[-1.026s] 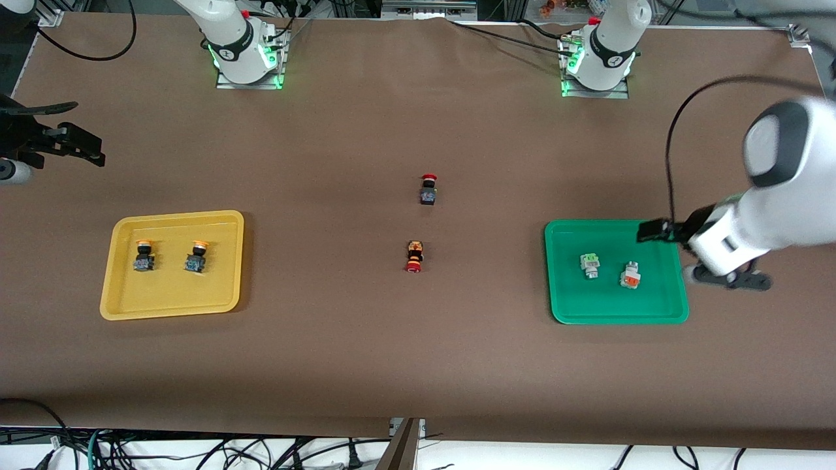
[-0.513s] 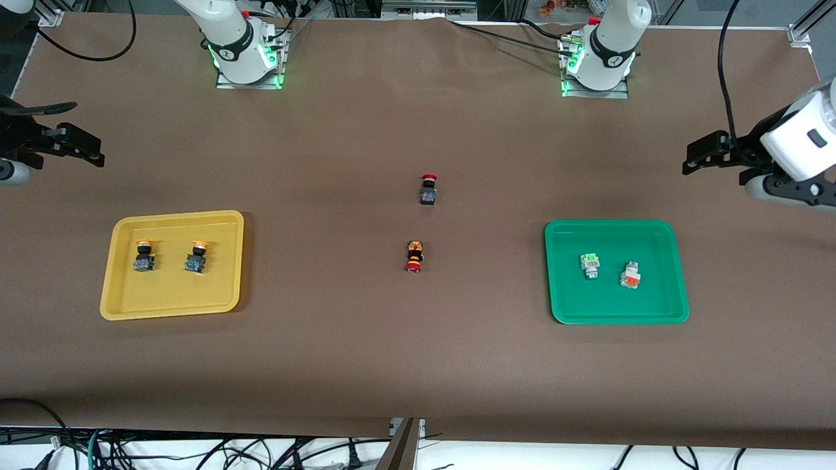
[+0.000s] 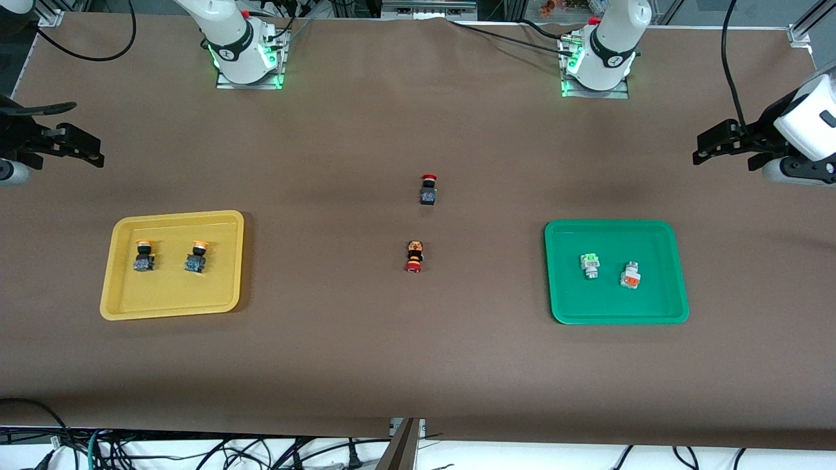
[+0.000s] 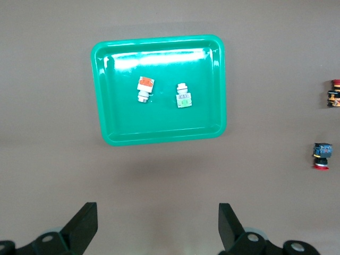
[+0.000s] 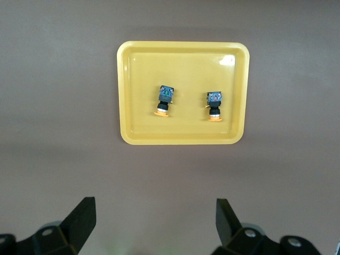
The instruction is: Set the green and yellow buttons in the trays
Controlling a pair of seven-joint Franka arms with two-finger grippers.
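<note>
The yellow tray [image 3: 124, 307] holds two yellow-capped buttons [image 3: 144, 255] [image 3: 196, 256]; the right wrist view shows the tray [image 5: 127, 135] and both buttons [image 5: 164, 99] [image 5: 214, 104]. The green tray [image 3: 562, 307] holds a green-faced pale button [image 3: 590, 265] and an orange-faced one [image 3: 630, 275]; the left wrist view shows the tray [image 4: 106, 127] and both buttons [image 4: 183, 96] [image 4: 144, 88]. My left gripper [image 3: 708, 149] is open and empty, raised at the left arm's end of the table. My right gripper [image 3: 88, 149] is open and empty, raised at the right arm's end.
Two red-capped buttons lie mid-table: a black one [image 3: 428, 188] and, nearer the front camera, an orange-black one [image 3: 414, 256]. Both show in the left wrist view [image 4: 321, 156] [image 4: 333, 95]. Cables hang off the table's front edge.
My left gripper has risen from beside the green tray and pulled back toward the left arm's end of the table. The right arm has not moved.
</note>
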